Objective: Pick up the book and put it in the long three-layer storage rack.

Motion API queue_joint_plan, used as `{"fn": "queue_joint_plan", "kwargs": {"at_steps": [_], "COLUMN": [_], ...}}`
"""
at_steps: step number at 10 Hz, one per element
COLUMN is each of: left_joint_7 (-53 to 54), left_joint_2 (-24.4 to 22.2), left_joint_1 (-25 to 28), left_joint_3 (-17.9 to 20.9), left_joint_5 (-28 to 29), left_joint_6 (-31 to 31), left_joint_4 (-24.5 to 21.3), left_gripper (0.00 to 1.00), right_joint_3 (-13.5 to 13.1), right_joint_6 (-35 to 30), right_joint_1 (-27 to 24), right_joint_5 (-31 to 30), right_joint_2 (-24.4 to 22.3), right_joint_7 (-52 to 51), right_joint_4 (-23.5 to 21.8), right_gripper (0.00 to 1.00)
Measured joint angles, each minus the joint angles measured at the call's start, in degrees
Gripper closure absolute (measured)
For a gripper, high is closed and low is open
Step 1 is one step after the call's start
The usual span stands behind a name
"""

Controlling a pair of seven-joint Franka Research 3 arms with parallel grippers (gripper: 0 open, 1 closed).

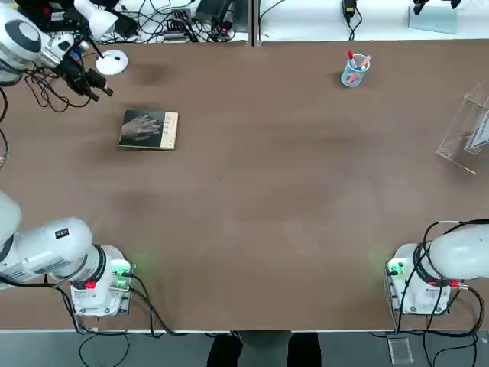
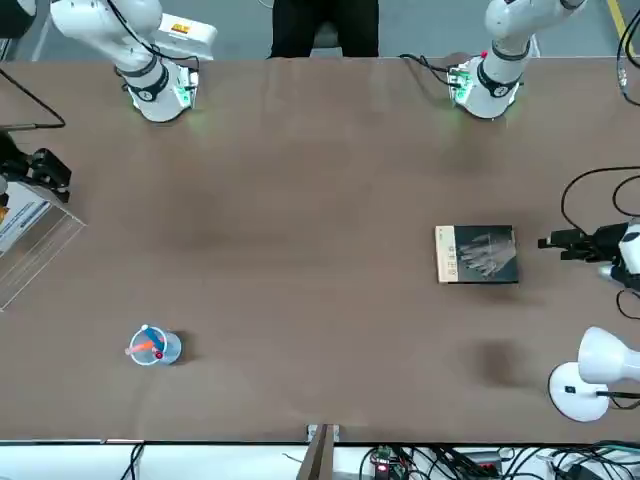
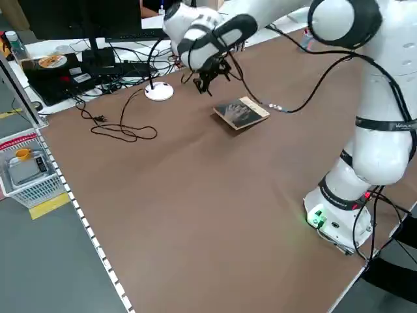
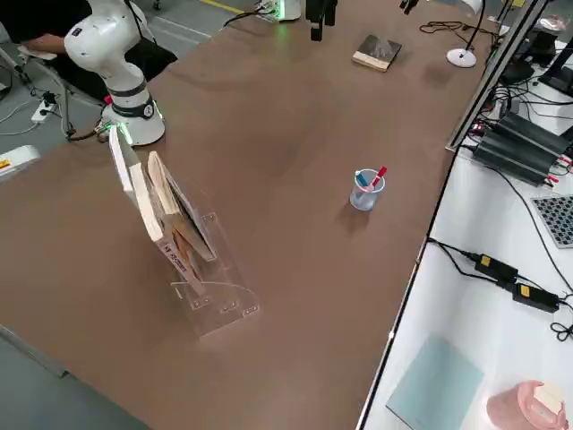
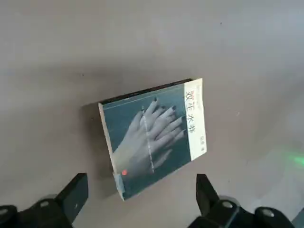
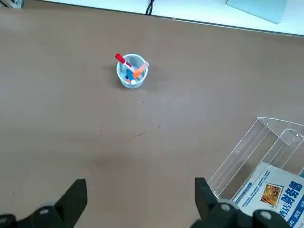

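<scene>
**What the views cut off or leave unreadable**

The long three-layer storage rack (image 1: pixel 467 130) runs off the right edge of the top view, off the left edge of the front view (image 2: pixel 30 245) and off a corner of the right wrist view (image 6: pixel 266 161), so its full length shows only from the right side (image 4: pixel 179 237).

The printed matter standing in it cannot be read.

The book (image 5: pixel 152 135) carries characters on its tan strip, too small to make out in the top view (image 1: pixel 149 129).

The left gripper (image 3: pixel 210 79) is a dark tangle against cables from the left side.

A person (image 1: pixel 263 349) at the table's near edge is cropped to dark clothing.
</scene>
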Motion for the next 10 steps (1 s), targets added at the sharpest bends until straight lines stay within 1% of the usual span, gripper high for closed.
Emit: {"fn": "queue_joint_plan", "kwargs": {"at_steps": [4,6,10], "left_joint_7": [5.45,5.81,8.94], "left_joint_2": [5.12,6.62,9.17], "left_joint_1": [1.74,2.00,2.83], "left_joint_3": [0.00,-0.01,-0.02], "left_joint_5": [-3.35,-4.59,-7.85], "left_joint_6": [0.64,0.66,0.68], "left_joint_4": [0.00,0.06,0.28], "left_gripper": [0.00,0.00,0.00], "right_joint_3": [-0.09,-0.08,0.21], "right_joint_6": [0.03,0.09,0.10], "right_joint_1": [-0.14,-0.23,-0.22], "right_joint_5": [0.87,2.00,2.38], "right_joint_2": [-0.01,-0.02,-0.02], "right_joint_7": [0.08,0.10,0.10], "right_joint_4": [0.01,0.00,0.00], "right_gripper": [0.00,0.00,0.00]}}
